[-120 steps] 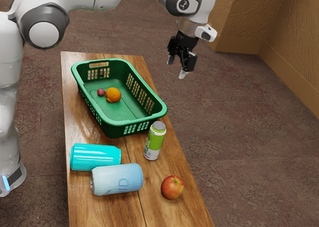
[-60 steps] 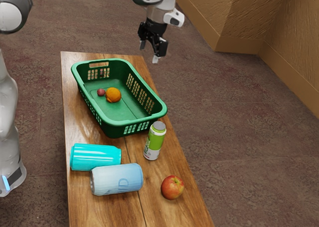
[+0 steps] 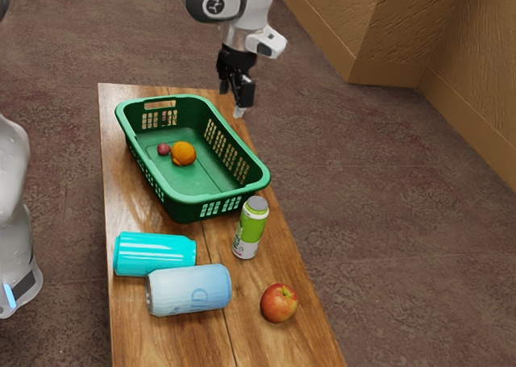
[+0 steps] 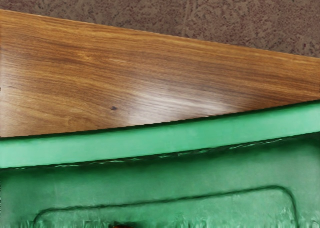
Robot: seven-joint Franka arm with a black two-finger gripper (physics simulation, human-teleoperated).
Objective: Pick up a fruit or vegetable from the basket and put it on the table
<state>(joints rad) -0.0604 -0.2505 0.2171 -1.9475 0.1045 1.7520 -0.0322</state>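
Reach | gripper [image 3: 231,102] wide, at basket's [image 3: 197,198] far end | centre over orange [image 3: 184,153], drop straight, spare red fruit [image 3: 164,149]

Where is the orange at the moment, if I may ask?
In the exterior view's left half, the orange lies inside the green basket, right beside the small reddish fruit.

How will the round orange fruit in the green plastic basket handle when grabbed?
Probably firm: the round orange fruit has a full outline. Apt to roll if nudged, being near-spherical, though the walled green plastic basket should contain it.
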